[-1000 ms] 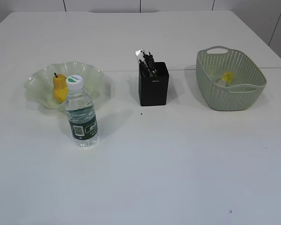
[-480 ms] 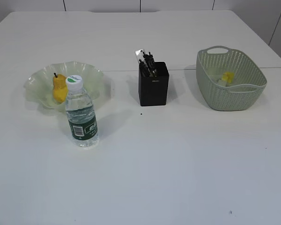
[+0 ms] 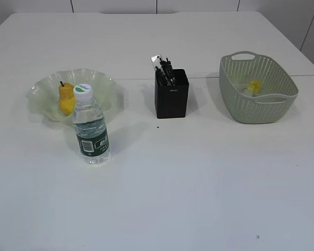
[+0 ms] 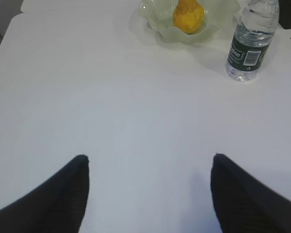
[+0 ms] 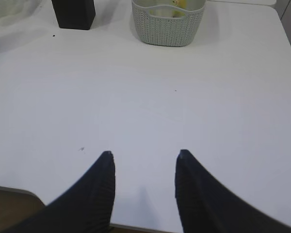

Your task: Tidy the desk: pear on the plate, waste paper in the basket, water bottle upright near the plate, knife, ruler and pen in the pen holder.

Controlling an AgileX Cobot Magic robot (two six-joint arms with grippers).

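The pear (image 3: 66, 98) lies in the plate (image 3: 102, 82), the water bottle (image 3: 91, 127) upright just beside it; smooth and part-filled, it likely grips best mid-body. Pen holder (image 3: 171, 94) holds tools; yellow waste paper (image 3: 255, 85) sits in the basket (image 3: 261, 111). Left gripper (image 4: 150, 165) and right gripper (image 5: 144, 158) hang parted, empty.

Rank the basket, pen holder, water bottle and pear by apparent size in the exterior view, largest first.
1. Basket
2. Water bottle and pen holder: similar, and the bottle stands nearer the camera, so unranked
3. Pear
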